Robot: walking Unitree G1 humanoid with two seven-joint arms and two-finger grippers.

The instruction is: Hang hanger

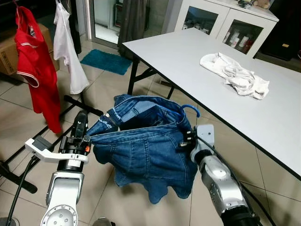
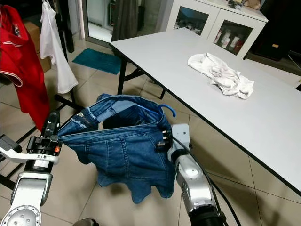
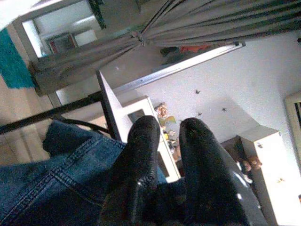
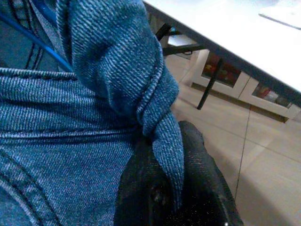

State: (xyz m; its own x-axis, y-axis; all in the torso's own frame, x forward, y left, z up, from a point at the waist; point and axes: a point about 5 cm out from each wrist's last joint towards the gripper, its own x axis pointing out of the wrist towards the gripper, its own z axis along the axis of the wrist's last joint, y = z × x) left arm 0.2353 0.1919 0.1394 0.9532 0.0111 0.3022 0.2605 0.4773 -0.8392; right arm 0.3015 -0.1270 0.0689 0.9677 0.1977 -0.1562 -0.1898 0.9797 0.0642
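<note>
here denim shorts (image 1: 146,155) with blue hanger (image 1: 190,109) stretch between both pinching end effectors, left (image 1: 80,123), right (image 1: 184,141).

The robot's two arms are silver metal tubes with rounded joint housings and small dark screw holes. The left gripper (image 1: 81,123) has long black fingers above a black wrist block with a small orange-red mark, crossed by a white angular bracket. The right gripper (image 1: 187,139) is black too, behind a white boxy wrist housing. Black cables trail along both forearms.
</note>
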